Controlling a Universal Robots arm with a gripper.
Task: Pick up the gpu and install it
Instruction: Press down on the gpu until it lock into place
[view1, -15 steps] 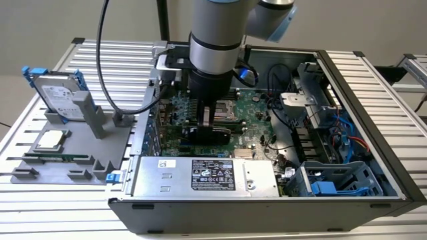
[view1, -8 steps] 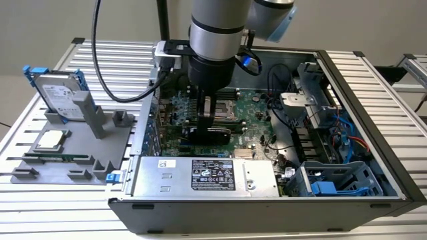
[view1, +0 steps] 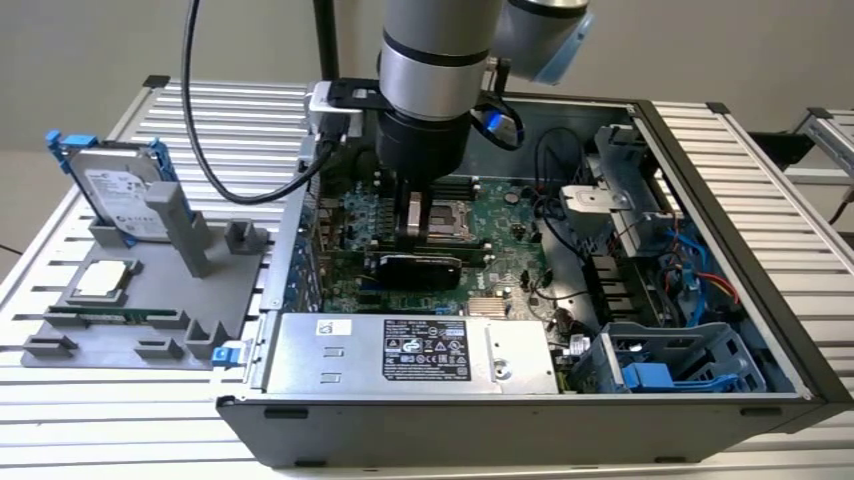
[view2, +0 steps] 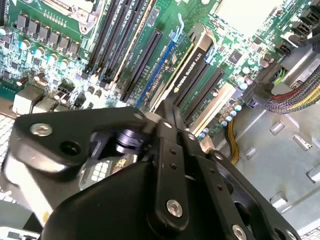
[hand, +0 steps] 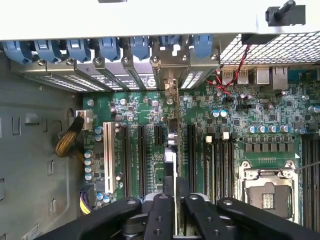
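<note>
Okay, exterior view first. Arm parked straight down over the open case (view1: 747, 260), gripper (view1: 411, 240) right on top of the gpu (view1: 418, 268). Card standing on its long edge over the motherboard (view1: 501, 205), black shroud side facing the power supply (view1: 400, 350). Long axis running across the board, one end toward the case's rear wall on the exterior view's left. Makes sense held that way: bottom edge down at the slots, bracket end lined up with the rear openings. Hard drive (view1: 118, 190) off on the holder outside the case, untouched.

Second wrist view: black fingers pinched together on the card's upper edge, so closed on the gpu by the look of it. Shroud side of the card stretching away from the gripper, parallel to the empty slots (view2: 142, 62) beside it.

First wrist view: gpu seen edge-on as a thin line, coming out from between the fingers (hand: 192, 215) and pointing at the silver bracket (hand: 170, 75) up against the rear wall. Sitting in line with a slot, neighbours on both sides. Can't tell if fully seated or just resting in the slot mouth.
</note>
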